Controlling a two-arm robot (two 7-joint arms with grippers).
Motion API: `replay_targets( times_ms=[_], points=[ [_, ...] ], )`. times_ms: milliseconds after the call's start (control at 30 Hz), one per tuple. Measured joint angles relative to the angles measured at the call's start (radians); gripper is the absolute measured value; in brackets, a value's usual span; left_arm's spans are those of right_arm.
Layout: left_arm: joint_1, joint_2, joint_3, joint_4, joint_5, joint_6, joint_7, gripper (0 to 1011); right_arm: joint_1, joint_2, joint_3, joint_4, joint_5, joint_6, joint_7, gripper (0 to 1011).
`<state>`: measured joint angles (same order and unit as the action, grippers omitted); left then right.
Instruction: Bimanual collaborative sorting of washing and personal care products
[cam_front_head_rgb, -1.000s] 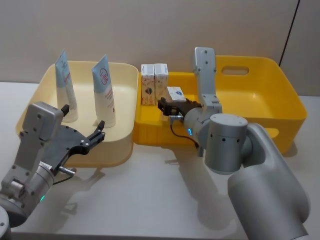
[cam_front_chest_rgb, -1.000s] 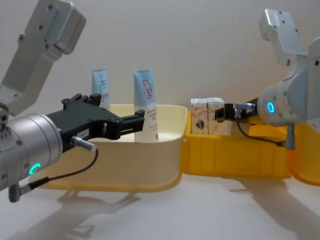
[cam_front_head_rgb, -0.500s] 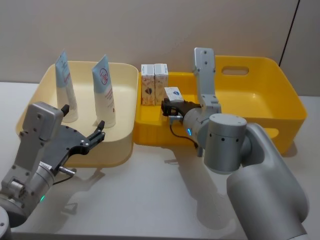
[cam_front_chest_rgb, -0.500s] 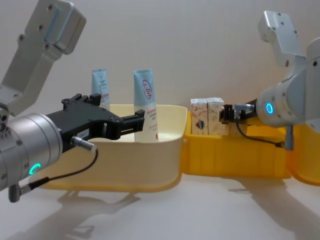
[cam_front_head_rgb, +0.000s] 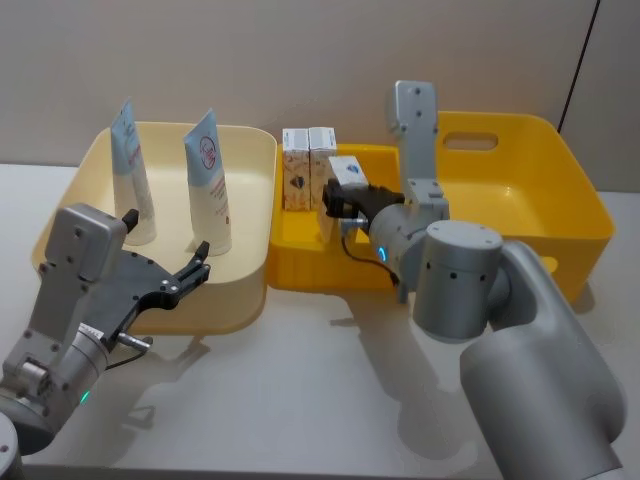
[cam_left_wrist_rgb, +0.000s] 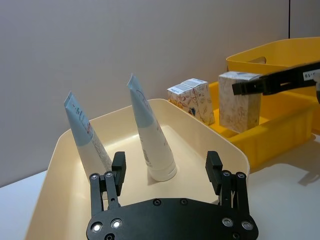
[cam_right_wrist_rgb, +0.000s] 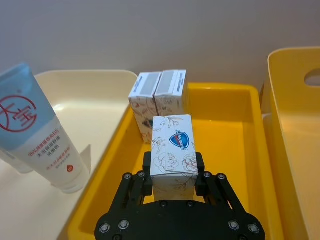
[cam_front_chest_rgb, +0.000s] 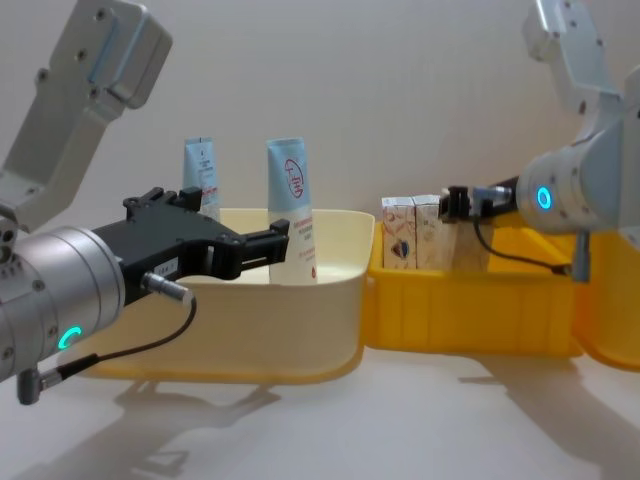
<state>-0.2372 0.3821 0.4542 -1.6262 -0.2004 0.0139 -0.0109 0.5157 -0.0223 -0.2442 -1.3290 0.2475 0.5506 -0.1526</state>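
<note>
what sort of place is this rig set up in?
Probably a robotics lab bench: bare white table, blank wall, upright tubes in a cream bin, cartons in a yellow bin, one carton in the right gripper.

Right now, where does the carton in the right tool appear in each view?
Head: carton at centre, in the right tool, right of the standing pair.
Chest: carton right of centre, above the yellow bin wall.
Left wrist: carton upper right.
Right wrist: carton at centre.
Landmark: the standing pair beside it.
Left tool hovers by the cream bin.
</note>
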Motion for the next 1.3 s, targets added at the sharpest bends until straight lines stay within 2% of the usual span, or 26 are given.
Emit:
replay_targets(
  times_ms=[433, 700, 967, 1300],
  points=[
    [0.0, 0.0, 0.0, 0.0, 0.0, 0.0, 0.0, 1000, 0.006, 0.014, 0.014, -0.068, -0.006, -0.08, 0.035, 440],
    [0.0, 0.0, 0.0, 0.0, 0.0, 0.0, 0.0, 1000, 0.02, 0.027, 0.038, -0.116, -0.025, -0.142, 0.036, 440],
    [0.0, 0.0, 0.0, 0.0, 0.0, 0.0, 0.0, 1000, 0.03, 0.047, 0.073, -0.157, -0.06, -0.192, 0.002, 440],
    [0.0, 0.0, 0.0, 0.0, 0.0, 0.0, 0.0, 1000, 0.027, 0.073, 0.121, -0.191, -0.105, -0.212, -0.057, 440]
  ],
)
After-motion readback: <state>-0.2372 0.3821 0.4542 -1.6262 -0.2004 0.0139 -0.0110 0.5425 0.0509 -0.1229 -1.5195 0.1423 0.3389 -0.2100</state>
